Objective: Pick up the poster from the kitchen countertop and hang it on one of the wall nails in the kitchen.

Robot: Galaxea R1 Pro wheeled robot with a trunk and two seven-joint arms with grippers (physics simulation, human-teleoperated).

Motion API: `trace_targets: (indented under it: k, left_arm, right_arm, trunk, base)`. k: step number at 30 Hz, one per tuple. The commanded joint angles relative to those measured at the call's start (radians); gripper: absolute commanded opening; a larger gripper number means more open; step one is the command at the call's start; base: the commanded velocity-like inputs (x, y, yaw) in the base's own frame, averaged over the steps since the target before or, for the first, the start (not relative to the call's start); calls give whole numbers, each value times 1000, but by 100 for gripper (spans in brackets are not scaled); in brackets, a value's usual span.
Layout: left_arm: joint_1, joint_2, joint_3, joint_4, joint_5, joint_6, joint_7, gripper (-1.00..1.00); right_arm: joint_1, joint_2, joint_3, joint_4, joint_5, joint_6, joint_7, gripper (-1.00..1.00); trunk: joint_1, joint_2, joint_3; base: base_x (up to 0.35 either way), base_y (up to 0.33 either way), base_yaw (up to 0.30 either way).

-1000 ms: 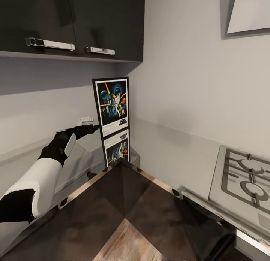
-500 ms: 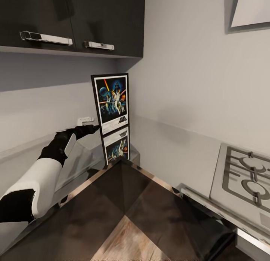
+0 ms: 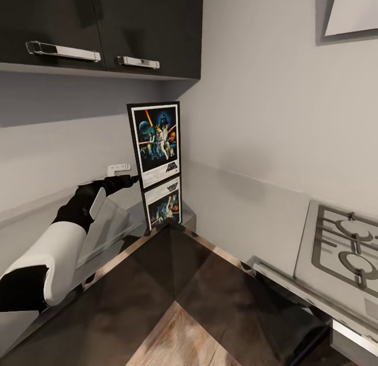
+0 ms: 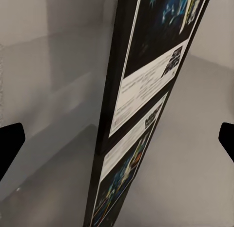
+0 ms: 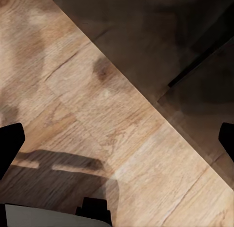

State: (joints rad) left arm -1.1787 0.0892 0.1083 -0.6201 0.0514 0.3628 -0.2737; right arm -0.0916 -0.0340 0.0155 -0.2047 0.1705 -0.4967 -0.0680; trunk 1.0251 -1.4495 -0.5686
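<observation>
My left hand (image 3: 134,179) is reached out into the corner, its tips right at the near black edge of the poster (image 3: 155,144). Seen from the wrist, both finger ends sit wide apart at the picture's edges with the poster (image 4: 146,105) edge-on between them, so the hand is spread and grips nothing yet. I cannot tell from the head view whether a fingertip already touches the frame; it looks very close.

The poster stands upright just ahead of my hand, on the glossy light grey countertop, whose mirror finish repeats the artwork below it. It seems to lean into the corner where the two walls meet.

To do this step well, I judge I should bring the hand a little further forward so the frame edge lies deep between the fingers, keep them square to the thin edge, then close firmly before lifting. A shallow pinch on a slim frame could let it swing or slip.

The small white piece beside my hand is part of my own gripper. Above my hand hang dark cabinets (image 3: 105,30) with metal handles; lifting straight up would meet their underside, so the poster should come out towards me first. Well off to my right lies the gas hob (image 3: 344,250).

My right hand (image 5: 117,139) hangs low over a wooden floor (image 5: 122,124), spread and empty.
</observation>
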Motion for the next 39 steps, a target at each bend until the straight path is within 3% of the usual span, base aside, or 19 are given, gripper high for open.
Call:
trace_targets:
  k: [1, 14, 22, 39]
  left_arm:
    - [-1, 0, 4, -1, 5, 8, -4, 100]
    - [-1, 0, 4, -3, 7, 8, -5, 100]
    - [-1, 1, 4, -3, 6, 8, -72, 100]
    - [0, 1, 5, -3, 5, 8, -85, 100]
  right_arm:
    - [-1, 0, 1, 1, 9, -2, -7, 100]
    - [-1, 0, 1, 1, 8, -2, -7, 100]
    - [-1, 0, 1, 1, 8, -2, -7, 100]
    - [0, 0, 1, 1, 8, -2, -7, 100]
  trunk:
    - [0, -1, -1]
    - [0, -1, -1]
    - [0, -1, -1]
    - [0, -1, -1]
  base:
    - [0, 0, 0]
    - [103, 0, 0]
    - [62, 0, 0]
    - [94, 0, 0]
